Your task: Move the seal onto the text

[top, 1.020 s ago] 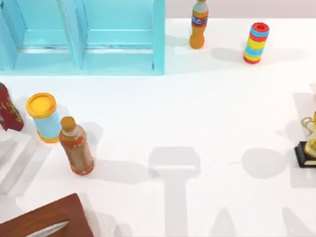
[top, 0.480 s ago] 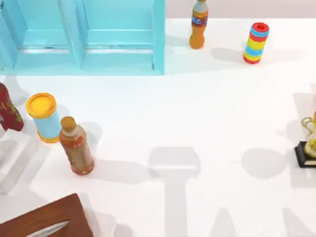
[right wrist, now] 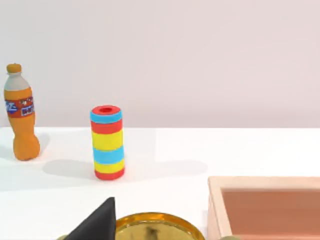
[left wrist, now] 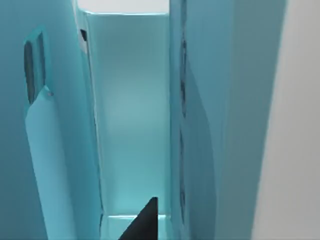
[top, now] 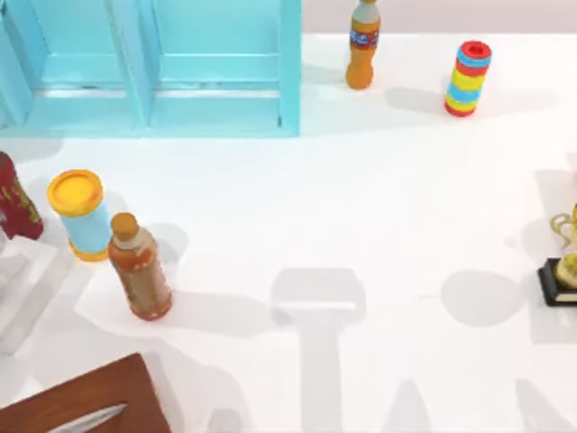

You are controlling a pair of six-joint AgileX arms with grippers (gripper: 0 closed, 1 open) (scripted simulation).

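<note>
So, near to far:
Left gripper (left wrist: 145, 225): was pointed into the light-blue shelf unit (left wrist: 130, 100); couldn't tell its grip.
Right gripper (right wrist: 97, 222): was just by the gold trophy (right wrist: 155, 227); grip unclear too.
Table front: brown bottle (top: 140, 275) stood beside a yellow-lidded blue can (top: 79, 215).
Table back: orange soda bottle (top: 362, 45), then a striped cylinder (top: 468, 78).

The seal (top: 18, 203), dark red with yellowish mottling, stands upright at the table's (top: 379, 207) left edge.

Light-blue shelf unit (top: 162, 68) at the back, orange soda bottle (top: 362, 45) and striped cylinder (top: 468, 78) beside it.
</note>
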